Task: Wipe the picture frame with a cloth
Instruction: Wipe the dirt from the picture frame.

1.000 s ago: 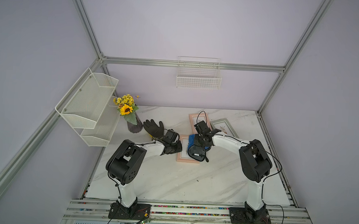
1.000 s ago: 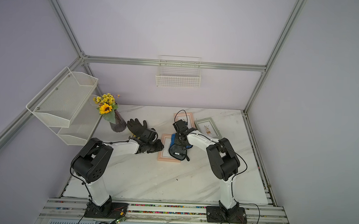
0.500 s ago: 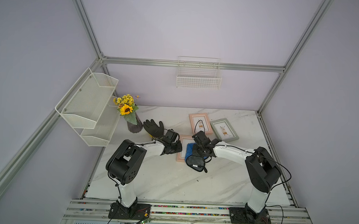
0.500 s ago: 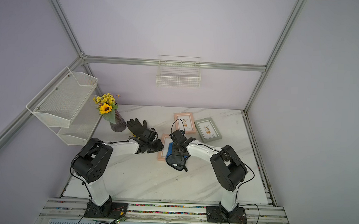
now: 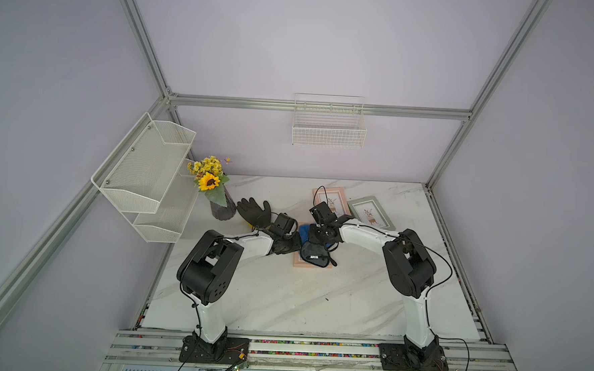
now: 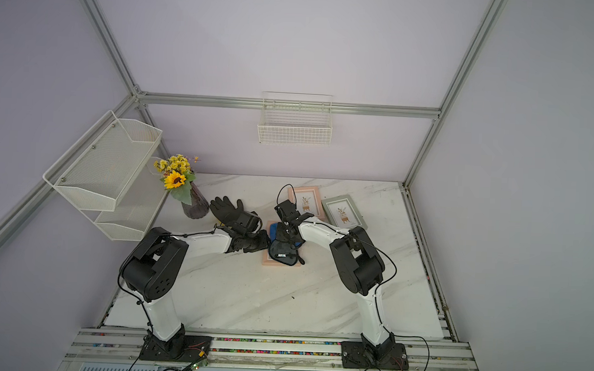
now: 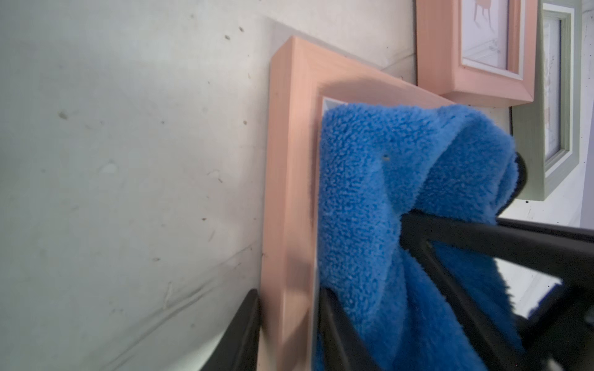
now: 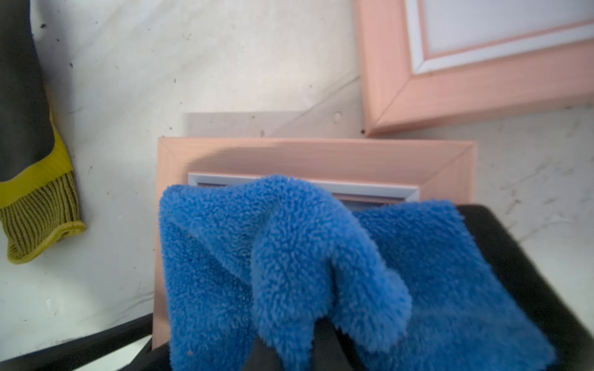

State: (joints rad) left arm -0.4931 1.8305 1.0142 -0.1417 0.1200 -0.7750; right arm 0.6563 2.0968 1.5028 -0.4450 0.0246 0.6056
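Observation:
A pink picture frame [image 5: 298,262] [image 6: 266,261] lies flat mid-table. My left gripper [image 7: 287,300] [image 5: 293,243] is shut on its left side rail [image 7: 289,160], one finger outside and one inside the rail. The blue cloth [image 8: 225,257] [image 7: 369,192] lies bunched over the frame's glass, its dark grey reverse [image 5: 314,255] [image 6: 282,254] showing from above. My right gripper [image 8: 321,324] [image 5: 320,237] is shut on a fold of the cloth and presses it onto the frame [image 8: 289,154]. Most of the glass is hidden by the cloth.
A second pink frame [image 5: 333,198] and a grey-green frame [image 5: 371,213] lie just behind. A black-and-yellow glove [image 5: 254,210] and a vase of sunflowers [image 5: 221,208] sit at the back left. A white mesh shelf [image 5: 146,171] juts from the left wall; a wire basket [image 5: 328,125] hangs behind.
My right gripper dragged the cloth toward the front of the frame, then back toward its far end. The left gripper and the frame have stayed put.

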